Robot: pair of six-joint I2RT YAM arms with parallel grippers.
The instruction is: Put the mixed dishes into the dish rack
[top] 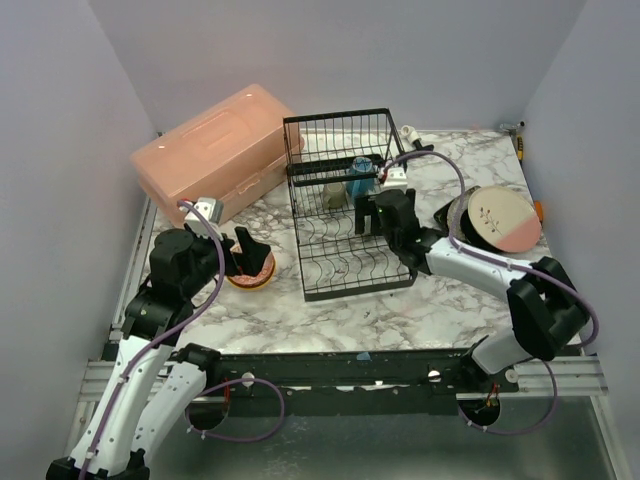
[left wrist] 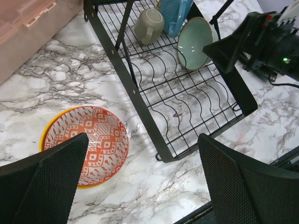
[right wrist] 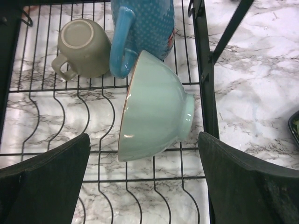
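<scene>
Right pincer [top: 378,215] (agape), seemingly over mint bowl [right wrist: 154,107]

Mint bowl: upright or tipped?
Tipped on edge: the mint bowl rests in the rack with its opening facing sideways and its foot ring out to the side.

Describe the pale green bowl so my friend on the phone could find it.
Find the black wire dish rack mid-table. Inside, the mint green bowl stands on edge beside an olive mug and a blue dotted mug; it is the only bowl in there.
</scene>
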